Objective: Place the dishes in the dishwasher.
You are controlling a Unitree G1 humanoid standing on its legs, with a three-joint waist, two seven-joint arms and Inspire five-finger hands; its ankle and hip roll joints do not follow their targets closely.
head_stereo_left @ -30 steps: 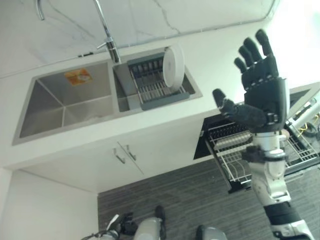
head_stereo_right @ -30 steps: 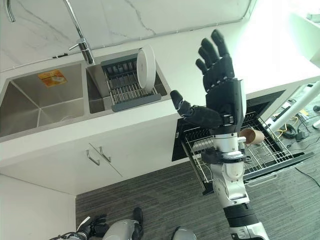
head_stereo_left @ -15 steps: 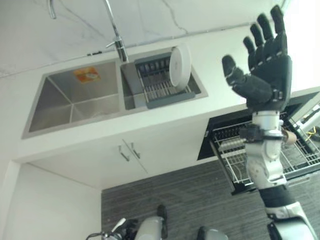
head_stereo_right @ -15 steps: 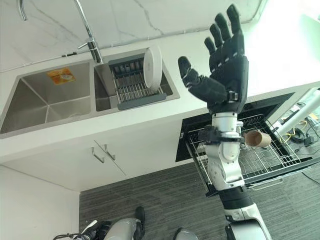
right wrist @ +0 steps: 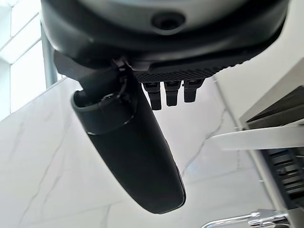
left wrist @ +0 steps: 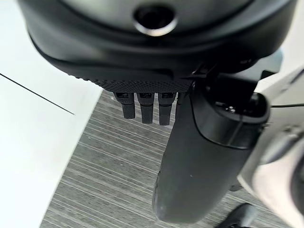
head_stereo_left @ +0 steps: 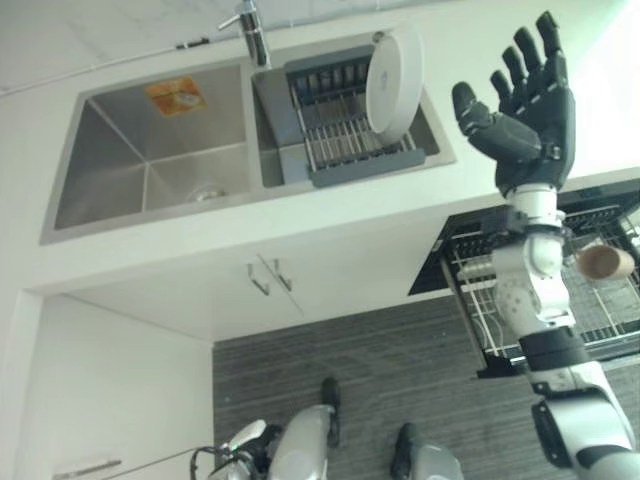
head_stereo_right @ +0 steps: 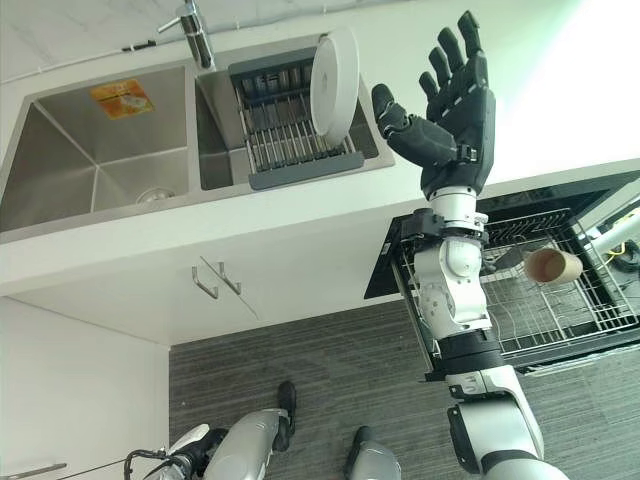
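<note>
White plate (head_stereo_left: 393, 80) standing on edge in the dark drying rack (head_stereo_left: 345, 140) set in the right basin of the steel sink (head_stereo_left: 150, 160), beside the faucet (head_stereo_left: 252, 30). Right hand (head_stereo_right: 455, 110) raised above the white desk (head_stereo_right: 560, 90), fingers straight and spread, empty, just right of the plate and apart from it. Dishwasher rack (head_stereo_right: 545, 300) pulled out below the desk, carrying a brown cup (head_stereo_right: 553, 265) on its side. Left hand (left wrist: 199, 156) over grey floor (left wrist: 109, 166), fingers relaxed and empty.
</note>
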